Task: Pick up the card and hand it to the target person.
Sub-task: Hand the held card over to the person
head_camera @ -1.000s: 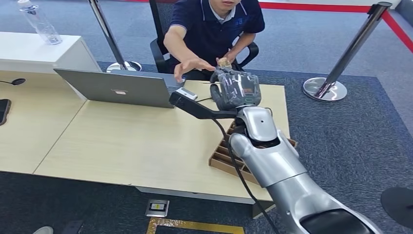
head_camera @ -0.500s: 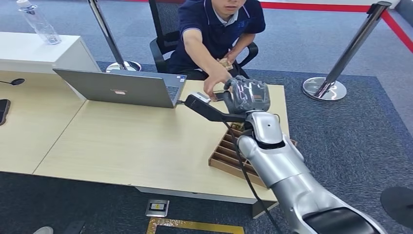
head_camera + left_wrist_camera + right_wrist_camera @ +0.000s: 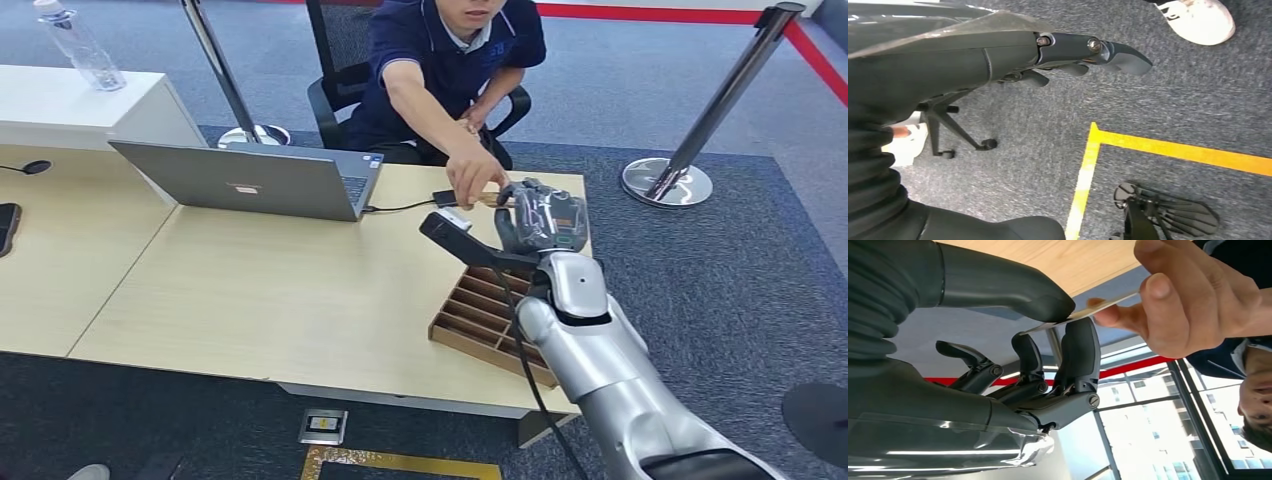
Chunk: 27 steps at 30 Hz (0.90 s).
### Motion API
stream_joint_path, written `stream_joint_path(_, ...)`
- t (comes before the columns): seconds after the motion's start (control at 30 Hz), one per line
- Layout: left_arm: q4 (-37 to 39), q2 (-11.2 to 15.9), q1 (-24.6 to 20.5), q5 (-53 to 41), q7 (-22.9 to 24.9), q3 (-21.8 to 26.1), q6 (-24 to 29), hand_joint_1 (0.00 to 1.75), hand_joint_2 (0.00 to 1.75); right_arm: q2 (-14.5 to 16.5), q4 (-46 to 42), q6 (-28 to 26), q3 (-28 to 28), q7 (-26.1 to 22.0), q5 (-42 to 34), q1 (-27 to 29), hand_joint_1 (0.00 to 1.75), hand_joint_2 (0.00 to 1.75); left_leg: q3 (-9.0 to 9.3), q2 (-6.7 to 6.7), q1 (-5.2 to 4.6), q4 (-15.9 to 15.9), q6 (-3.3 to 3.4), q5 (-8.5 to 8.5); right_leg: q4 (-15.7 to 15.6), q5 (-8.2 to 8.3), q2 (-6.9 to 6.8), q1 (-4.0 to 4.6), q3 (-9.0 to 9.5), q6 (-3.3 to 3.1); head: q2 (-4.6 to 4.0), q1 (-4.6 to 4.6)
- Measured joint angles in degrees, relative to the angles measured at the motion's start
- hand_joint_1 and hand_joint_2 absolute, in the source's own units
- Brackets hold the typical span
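Observation:
My right hand (image 3: 540, 214) is raised over the desk's far right corner. In the right wrist view my right hand (image 3: 1058, 340) pinches the thin card (image 3: 1075, 314), seen edge-on, between thumb and a finger. The seated person in a dark blue shirt (image 3: 445, 50) reaches across the desk, and their hand (image 3: 474, 178) grips the card's other end (image 3: 1120, 299). In the head view only a sliver of the card (image 3: 496, 198) shows between the two hands. My left hand (image 3: 1073, 50) hangs over the grey carpet and holds nothing, fingers loosely apart.
A grey laptop (image 3: 250, 180) stands open on the wooden desk (image 3: 250, 290), with a cable running to its right. A brown compartment tray (image 3: 480, 320) lies under my right forearm. Stanchion posts (image 3: 668, 182) stand on the carpet behind. A water bottle (image 3: 80, 45) is at far left.
My right hand has carried the card rightward and nearer over the desk corner. The person's hand followed it and has taken hold of the card's free end.

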Motion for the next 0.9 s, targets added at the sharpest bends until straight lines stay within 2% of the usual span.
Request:
stream_joint_path(0.3,0.0,0.0,0.0,0.4,0.8,-0.2,0.0,0.0,1.75,-1.0,-5.2,1.0,-1.3,-0.5,0.1,4.1,1.75,1.75,-0.05,0.0,0.0,0.0,0.0,0.0,0.0,0.0,0.0,0.0,-0.04,0.0,0.0,0.0)
stream_joint_path(0.5,0.0,0.0,0.0,1.8,0.7,-0.1,0.0,0.0,1.75,0.5,-5.9,2.3,-1.3,-0.5,0.1,3.6,1.75,1.75,-0.05,0.01,0.01,0.0,-0.02,0.02,0.0,0.02,0.0,0.0,-0.05,-0.02,0.0,0.0)
stream_joint_path(0.53,0.0,0.0,0.0,1.9,0.7,-0.1,0.0,0.0,1.75,0.8,-6.0,2.6,-1.3,-0.3,0.3,3.4,1.65,1.75,-0.05,0.01,0.01,0.0,-0.03,0.02,0.0,0.02,0.0,0.0,-0.05,-0.02,0.0,0.0)
stream_joint_path(0.6,0.0,0.0,0.0,2.2,0.7,-0.1,0.0,0.0,1.75,1.4,-6.3,3.0,-1.3,0.1,0.5,3.1,1.01,1.75,-0.05,0.01,0.01,0.0,-0.03,0.03,0.0,0.02,0.0,0.0,-0.05,-0.02,0.0,0.0)
stream_joint_path(0.63,0.0,0.0,0.0,2.3,0.7,-0.1,0.0,0.0,1.75,1.6,-6.4,3.0,-1.3,0.1,0.5,2.9,0.58,1.75,-0.05,0.01,0.01,0.0,-0.03,0.03,0.0,0.02,0.0,0.0,-0.05,-0.02,0.0,0.0)
stream_joint_path(0.67,0.0,0.0,0.0,2.3,0.7,-0.1,0.0,0.0,1.75,1.7,-6.5,2.9,-1.3,0.1,0.5,2.8,0.24,1.75,-0.05,0.01,0.01,0.0,-0.03,0.03,0.0,0.02,0.0,0.0,-0.05,-0.02,0.0,0.0)
stream_joint_path(0.73,0.0,0.0,0.0,2.4,0.7,-0.1,0.0,0.0,1.75,1.9,-6.9,2.3,-1.4,0.1,0.5,2.6,0.0,1.75,-0.06,0.01,0.0,0.0,-0.03,0.03,0.0,0.02,0.0,0.0,-0.05,-0.02,0.0,0.0)
stream_joint_path(0.9,0.0,0.0,0.0,3.3,0.7,0.1,0.1,0.0,1.75,1.8,-11.5,0.3,-2.1,-1.2,-0.6,5.2,0.0,1.75,-0.05,0.01,0.0,0.0,-0.03,0.02,0.0,0.02,0.0,0.0,-0.06,-0.01,0.0,0.01)
